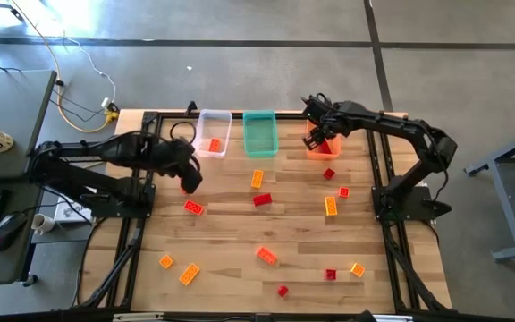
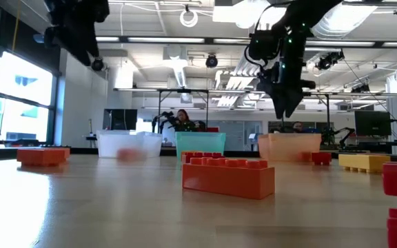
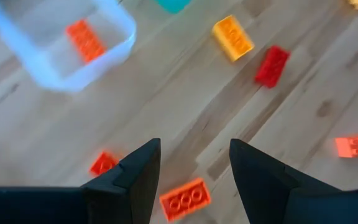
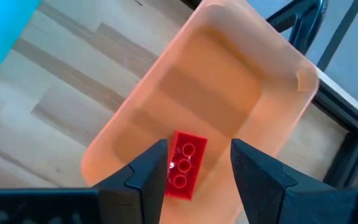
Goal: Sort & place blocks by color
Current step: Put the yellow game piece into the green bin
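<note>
hovering over the orange bin [image 4: 229,81] now, the right gripper [image 4: 197,165] has its two dark fingers parted, and a red block [image 4: 184,163] shows in the gap between them. from the right wrist view i can't tell whether that brick is pinched, just let go, or already lying on the bin floor below the tips; nothing visibly presses on its sides. in the high view the right gripper [image 1: 318,136] sits right above the bin's far left part, with red showing under it.

to do this drop well, i'd judge the fingers want to stay centred over the bin's floor, not its rim, and spread fully before lifting straight up, so the brick isn't dragged out on a fingertip.

over on the other side, the left gripper [image 3: 194,171] hangs above the bare wood, fingers apart and holding nothing. an orange-red block [image 3: 185,200] lies on the table just below the gap between its tips, another red block [image 3: 104,163] beside the outer finger. ahead of the fingers sits the clear bin [image 3: 73,78] with one orange-red brick [image 3: 86,40] in it.

many blocks lie scattered across the table [image 1: 240,228], so the sorting looks early on.
</note>
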Controlling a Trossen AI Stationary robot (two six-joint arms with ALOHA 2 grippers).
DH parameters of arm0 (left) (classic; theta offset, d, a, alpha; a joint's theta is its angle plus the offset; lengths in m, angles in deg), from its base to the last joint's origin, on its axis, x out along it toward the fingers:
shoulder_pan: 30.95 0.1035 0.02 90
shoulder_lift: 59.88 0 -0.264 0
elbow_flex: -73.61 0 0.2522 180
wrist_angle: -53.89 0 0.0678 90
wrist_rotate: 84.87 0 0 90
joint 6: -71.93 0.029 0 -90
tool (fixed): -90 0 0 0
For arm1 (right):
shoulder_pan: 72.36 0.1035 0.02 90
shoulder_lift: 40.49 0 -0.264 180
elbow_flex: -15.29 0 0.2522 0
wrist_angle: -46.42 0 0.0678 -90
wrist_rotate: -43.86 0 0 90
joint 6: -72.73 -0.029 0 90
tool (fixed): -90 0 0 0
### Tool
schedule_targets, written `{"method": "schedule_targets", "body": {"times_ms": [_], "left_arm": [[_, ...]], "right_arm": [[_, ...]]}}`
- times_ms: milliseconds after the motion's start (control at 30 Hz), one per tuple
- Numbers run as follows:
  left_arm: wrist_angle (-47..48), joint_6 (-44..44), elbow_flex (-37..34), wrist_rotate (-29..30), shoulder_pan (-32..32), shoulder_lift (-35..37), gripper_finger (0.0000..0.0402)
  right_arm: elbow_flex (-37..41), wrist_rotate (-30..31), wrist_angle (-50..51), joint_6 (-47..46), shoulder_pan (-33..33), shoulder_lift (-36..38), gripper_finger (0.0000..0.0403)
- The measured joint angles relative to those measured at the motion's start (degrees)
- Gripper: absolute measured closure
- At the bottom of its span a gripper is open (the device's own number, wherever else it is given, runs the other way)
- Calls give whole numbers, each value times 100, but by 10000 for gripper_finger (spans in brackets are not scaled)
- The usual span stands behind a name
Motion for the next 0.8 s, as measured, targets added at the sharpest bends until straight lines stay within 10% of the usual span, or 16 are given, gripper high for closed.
{"method": "schedule_targets", "body": {"times_ms": [800], "left_arm": [[868,-3400,2,49,-2570,-426,220]], "right_arm": [[-972,1,1261,-1261,1392,0,242]]}}
